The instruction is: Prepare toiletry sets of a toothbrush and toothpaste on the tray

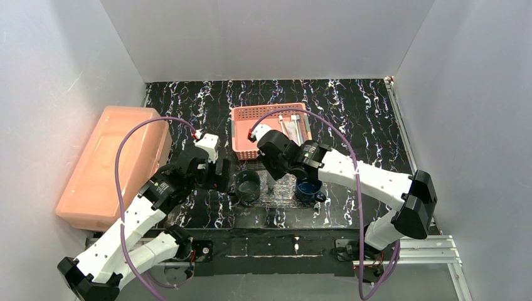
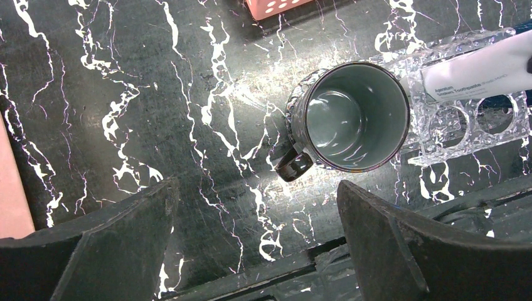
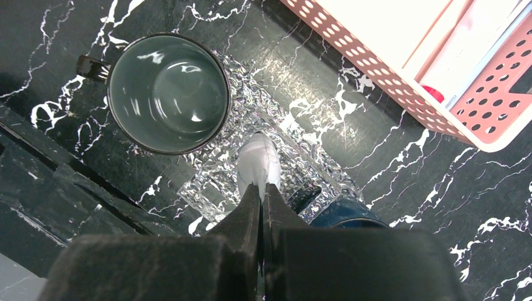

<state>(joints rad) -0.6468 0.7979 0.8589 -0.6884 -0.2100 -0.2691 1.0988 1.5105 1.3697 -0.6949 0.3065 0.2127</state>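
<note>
Now, the right gripper [image 3: 262, 188] is clamped tight on the tail of a white toothpaste tube [image 3: 257, 164]. The tube hangs nose-down over the clear speckled tray [image 3: 300, 170]. Whether its tip touches the tray, I cannot tell.

That is the danger. If the tube is let go while it is this upright, I reckon it topples. The tray is shallow, so the tube could roll off onto the marbled table [image 3: 389, 144].

It is crowded too. The dark grey mug [image 3: 166, 94] sits hard against the tray's left end, and the blue mug [image 3: 344, 213] is tucked almost under the wrist on the right. A careless drop downward could clip the blue one.

Over on the left, the left gripper [image 2: 257, 207] hovers with its jaws spread wide and empty, just left of the grey mug. If both arms move in together, they could foul each other.

The toothbrush [image 1: 295, 125], as best I can judge, is a slim white stick lying in the pink basket [image 1: 241, 135], far of the tray. None is on the tray yet.
</note>
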